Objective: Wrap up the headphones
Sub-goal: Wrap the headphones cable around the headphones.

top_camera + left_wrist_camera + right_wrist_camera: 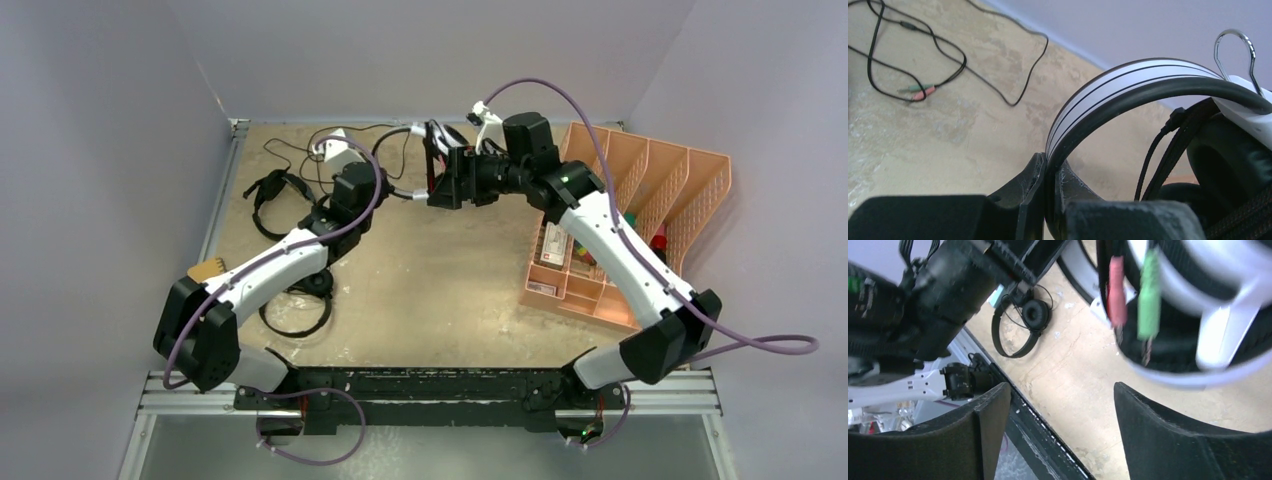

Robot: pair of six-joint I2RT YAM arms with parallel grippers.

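left claw (1047, 175) pinches one of three headphones (1108, 85).

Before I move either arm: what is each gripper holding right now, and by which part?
Left gripper is shut on the white-and-black headphones, pinching the headband. Right gripper is open, holding nothing.

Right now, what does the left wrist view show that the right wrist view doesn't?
Left wrist only: the grip of the left end effector on the white-and-black headphones, a silver wire loop, a loose cable on the table. Right wrist only: the open right end effector, pink and green plugs hanging close, small black headphones. Both: the white-and-black headphones and the table.
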